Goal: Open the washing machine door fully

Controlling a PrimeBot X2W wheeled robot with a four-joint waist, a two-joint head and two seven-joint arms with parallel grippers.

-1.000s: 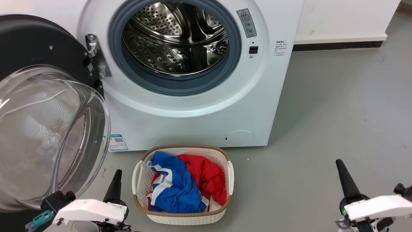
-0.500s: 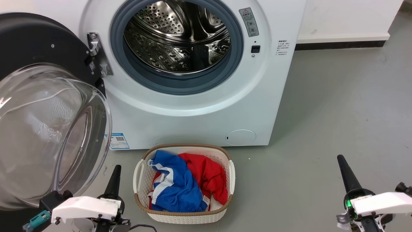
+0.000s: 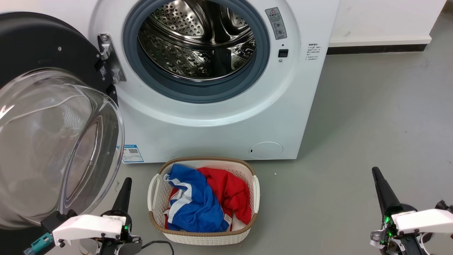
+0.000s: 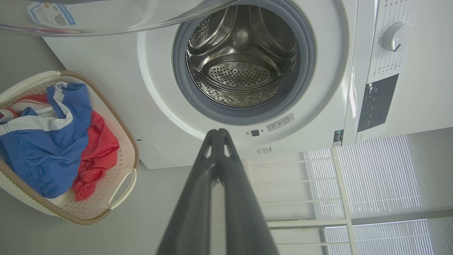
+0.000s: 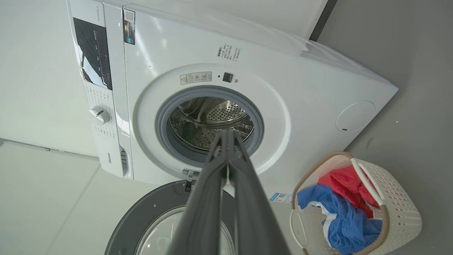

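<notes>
The washing machine door (image 3: 49,134) hangs swung wide at the left of the frame, leaving the steel drum (image 3: 198,42) unblocked (it looks fully open). With nothing left to push, I judge, the left gripper (image 3: 126,182) and the right gripper (image 3: 376,173) rest low in the bottom corners, fingers pressed together and empty.

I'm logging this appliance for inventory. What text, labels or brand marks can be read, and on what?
"Hisense", seemingly: washing machine front, near the dial.
Warning sticker: red triangle, text too small.
Blue QR label: too small.
Control panel: blurred.
Small print: unreadable.
</notes>
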